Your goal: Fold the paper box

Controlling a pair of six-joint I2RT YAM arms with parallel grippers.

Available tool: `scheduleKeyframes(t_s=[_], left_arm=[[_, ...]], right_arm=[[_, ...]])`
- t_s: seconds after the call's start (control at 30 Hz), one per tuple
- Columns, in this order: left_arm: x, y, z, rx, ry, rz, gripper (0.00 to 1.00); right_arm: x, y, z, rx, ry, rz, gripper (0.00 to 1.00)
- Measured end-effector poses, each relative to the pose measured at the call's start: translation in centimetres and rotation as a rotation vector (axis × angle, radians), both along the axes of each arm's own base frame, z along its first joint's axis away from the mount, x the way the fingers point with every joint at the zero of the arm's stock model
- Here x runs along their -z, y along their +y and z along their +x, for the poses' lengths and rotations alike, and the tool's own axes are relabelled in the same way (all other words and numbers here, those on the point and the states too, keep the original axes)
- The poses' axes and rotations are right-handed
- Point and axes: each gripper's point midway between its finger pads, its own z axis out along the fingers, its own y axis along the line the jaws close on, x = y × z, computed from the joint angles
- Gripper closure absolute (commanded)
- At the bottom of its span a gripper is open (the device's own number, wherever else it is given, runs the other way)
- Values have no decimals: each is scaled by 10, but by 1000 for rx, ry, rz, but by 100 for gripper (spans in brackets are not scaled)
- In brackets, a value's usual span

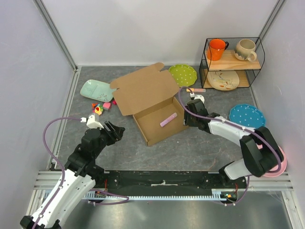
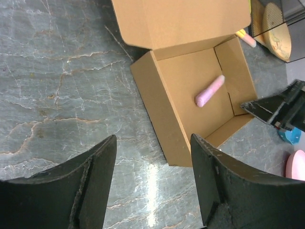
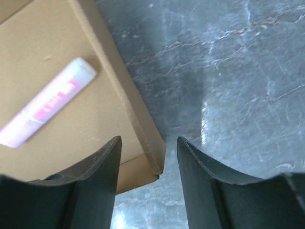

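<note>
Matt cardboard paper box (image 1: 145, 93) on glossy marbled grey table (image 1: 190, 148)

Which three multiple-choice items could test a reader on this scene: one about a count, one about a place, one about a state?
1. How many mugs stand on the wire shelf?
A one; B two; C four.

2. Where does the pink stick lie?
A inside the paper box; B on the wire shelf; C under the box.

3. How is the box's lid?
A shut and tucked in; B torn off; C open, leaning back.

Right letters:
1 B: an orange mug and a cream mug stand on its upper level.
2 A: the stick rests on the box's floor in all three views.
3 C: the lid lies back behind the open tray, still joined to it.
</note>
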Motion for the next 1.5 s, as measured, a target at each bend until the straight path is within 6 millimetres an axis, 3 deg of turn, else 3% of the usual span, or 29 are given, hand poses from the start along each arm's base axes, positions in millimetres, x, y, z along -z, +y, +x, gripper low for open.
scheduleKeyframes(t_s=[0.17,0.3,0.47,0.6,0.9,1.1,1.33,1.5], left_arm=[[14,-3,2,4,33,7,30],[15,-5,7,4,32,4,30],[23,-13,15,15,60,5,30],[34,-18,21,27,78,6,29],[53,-36,29,83,123,0,29],[71,-52,28,136,174,24,31],[96,-58,28,142,243,98,38],[91,-57,43,113,211,128,46]], right_arm=[[-14,10,-19,-27,-48,56,36],[-23,12,-15,-26,-84,74,38],[-17,13,-14,-28,-88,83,38],[0,12,-26,-23,-62,93,37],[2,29,-44,-49,-69,153,34],[1,47,-66,-94,-53,188,26],[-27,41,-68,-77,-115,196,19],[-55,40,-40,-68,-200,146,23]])
